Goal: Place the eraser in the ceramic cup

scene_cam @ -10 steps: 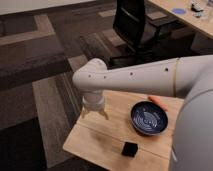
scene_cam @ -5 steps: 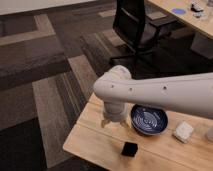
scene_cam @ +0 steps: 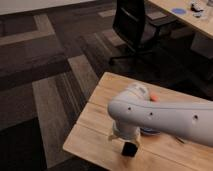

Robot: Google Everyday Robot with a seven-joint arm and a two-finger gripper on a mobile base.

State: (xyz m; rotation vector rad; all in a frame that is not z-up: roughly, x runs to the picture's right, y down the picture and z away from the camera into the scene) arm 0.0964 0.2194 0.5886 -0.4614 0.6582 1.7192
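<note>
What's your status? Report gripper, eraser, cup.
Status: gripper raised, right above eraser near table front edge. Eraser not in ceramic cup. Cup mostly hidden behind arm.

High, near view down onto table (scene_cam: 97, 122), pincer (scene_cam: 124, 139) low-centre

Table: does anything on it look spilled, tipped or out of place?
Nothing stands out. The black eraser lies on the wooden table, under the gripper. The arm hides most of the blue bowl, so I cannot judge it.
</note>
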